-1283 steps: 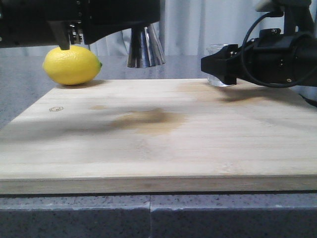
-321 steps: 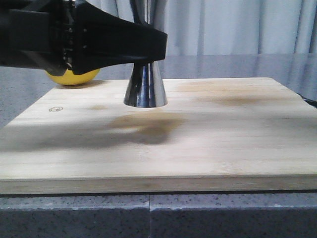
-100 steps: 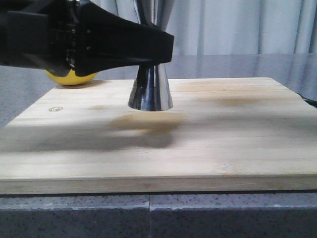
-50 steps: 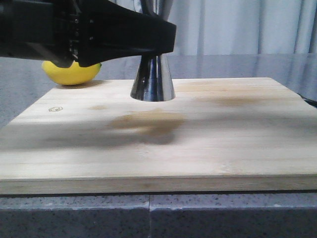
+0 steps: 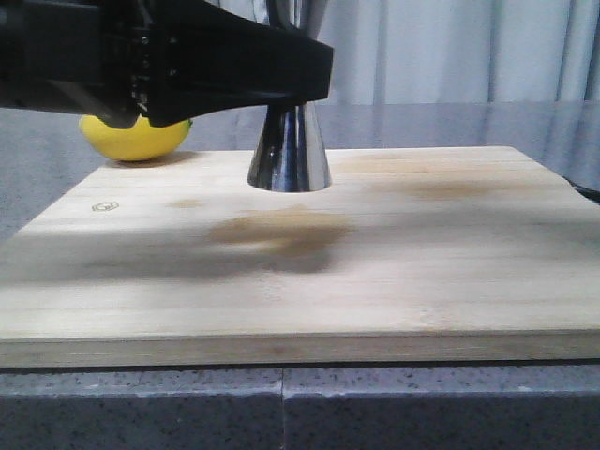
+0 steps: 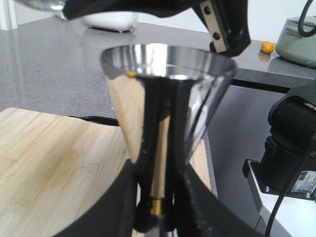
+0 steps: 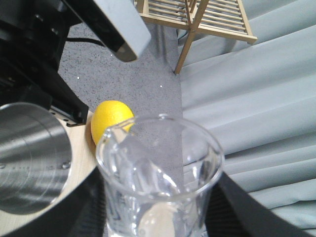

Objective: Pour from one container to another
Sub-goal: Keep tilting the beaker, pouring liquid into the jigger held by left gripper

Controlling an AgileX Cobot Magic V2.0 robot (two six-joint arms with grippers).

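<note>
My left gripper is shut on the narrow waist of the steel jigger, which stands upright over the far middle of the wooden board. I cannot tell whether its base touches the board. In the left wrist view the fingers clamp the jigger at its brass band. My right gripper, out of the front view, is shut on the clear glass beaker. The beaker's flared rim sits beside and above the jigger's open mouth.
A yellow lemon lies at the board's far left corner, also seen past the beaker as the lemon. A wooden slatted rack stands on the grey table top beyond. Grey curtains hang behind. A darker stain marks the board's middle.
Over the last second my left gripper carried the jigger farther back and slightly right over the board. It has stayed nearly still for the last half second.
</note>
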